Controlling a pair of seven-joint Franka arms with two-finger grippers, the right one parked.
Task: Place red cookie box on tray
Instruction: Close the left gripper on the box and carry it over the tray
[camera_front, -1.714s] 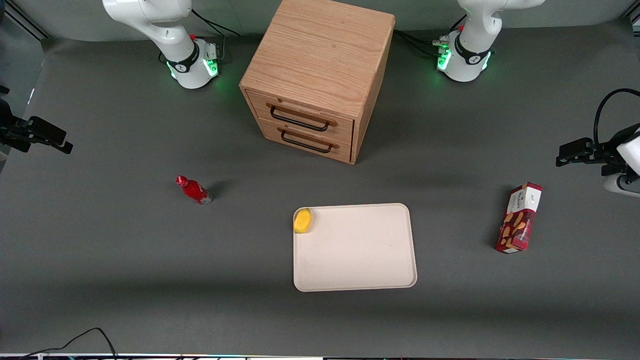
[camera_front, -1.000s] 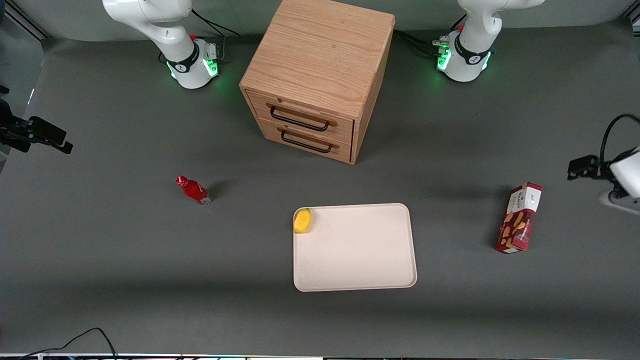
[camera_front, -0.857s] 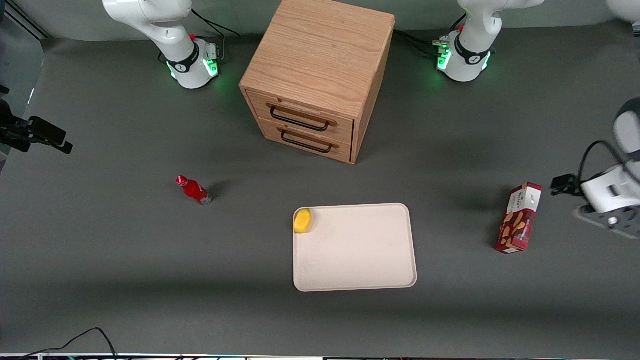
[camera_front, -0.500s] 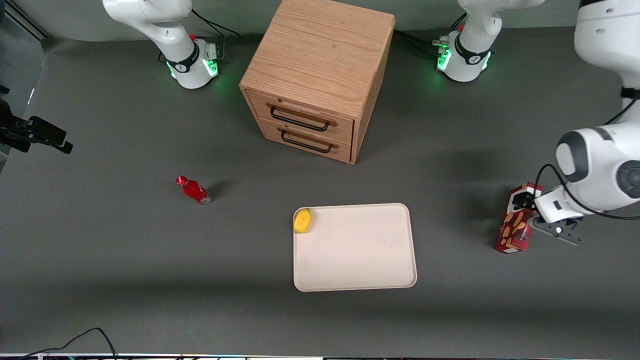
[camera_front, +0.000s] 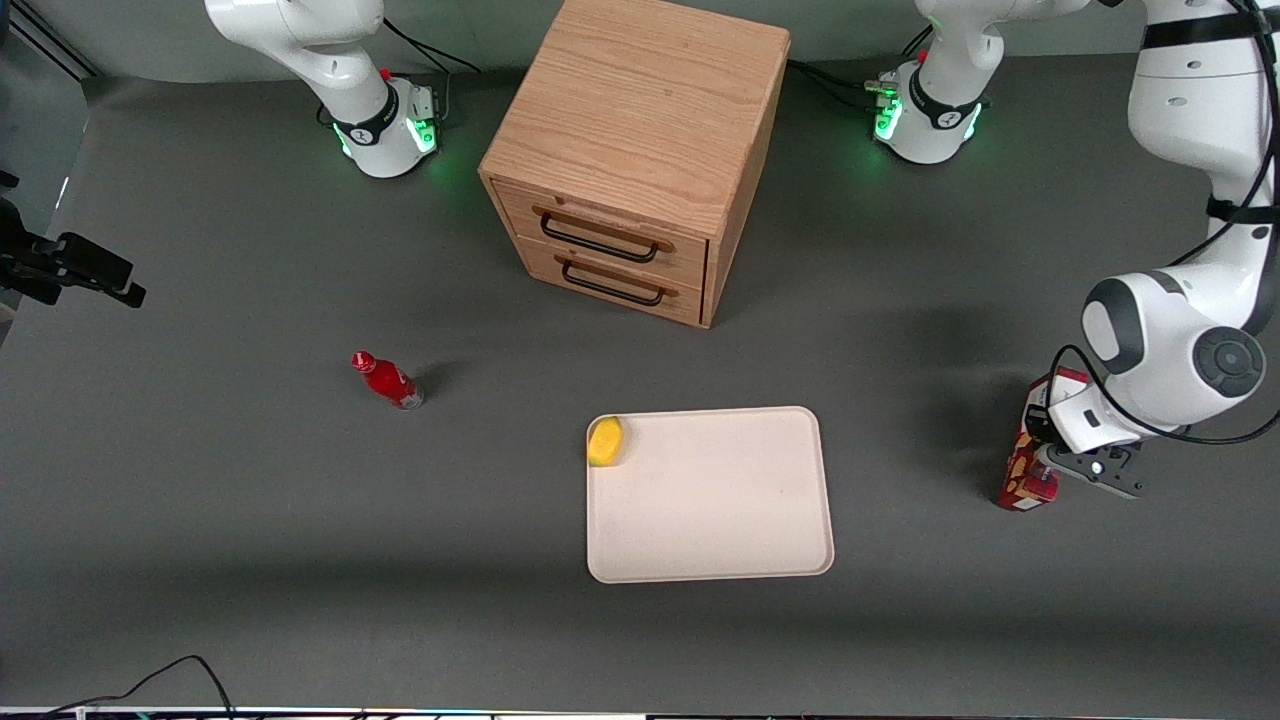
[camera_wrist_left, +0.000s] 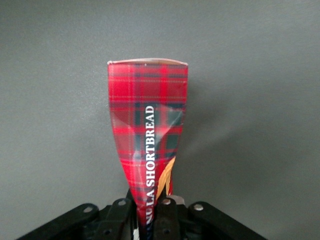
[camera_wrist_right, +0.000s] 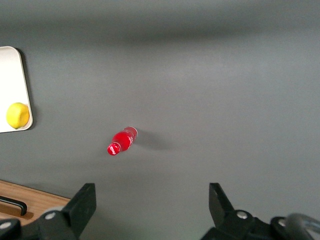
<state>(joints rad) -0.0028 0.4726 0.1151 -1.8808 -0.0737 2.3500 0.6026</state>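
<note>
Jaws of your gripper (camera_front: 1050, 452) straddle the red cookie box (camera_wrist_left: 148, 145); whether clamped, you cannot tell; tray (camera_front: 720, 560) well apart at nine o'clock.

The red cookie box (camera_wrist_left: 148, 135) stands on the grey table (camera_wrist_left: 260, 100), its near end between the gripper (camera_wrist_left: 148, 212) fingers.

Robotics lab setup: two white arm bases (camera_front: 385, 125) are bolted on a grey-matted table (camera_front: 200, 500), with loose cables (camera_front: 170, 675) and staged props like a wooden drawer cabinet (camera_front: 630, 160).
</note>
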